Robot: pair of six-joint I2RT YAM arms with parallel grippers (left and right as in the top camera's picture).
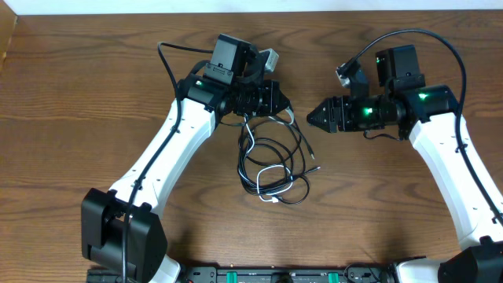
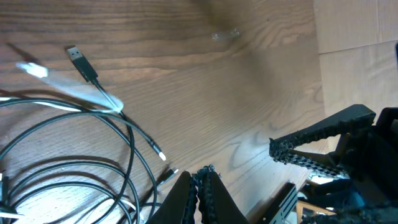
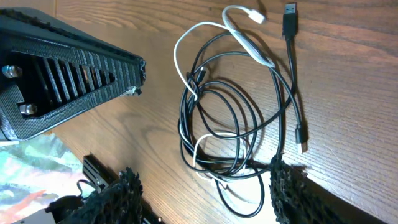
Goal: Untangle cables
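The cables lie in one loose tangle on the wooden table (image 1: 94,118): looped black cables (image 1: 295,153) with a white cable (image 1: 271,182) threaded through them. My left gripper (image 1: 284,102) is shut at the tangle's far edge, and nothing shows between its fingers (image 2: 202,183). In the left wrist view the black cables (image 2: 127,134) and a USB plug (image 2: 81,60) lie to the left of that gripper. My right gripper (image 1: 312,116) hovers right of the pile. Its jaws stand wide open (image 3: 204,175) and empty, above the black loops (image 3: 273,106) and the white cable (image 3: 180,56).
The two gripper tips face each other a short way apart above the tangle. The left gripper (image 3: 74,74) fills the upper left of the right wrist view. Thick black arm cords (image 1: 416,35) arc over the right arm. The table's back edge runs along the top.
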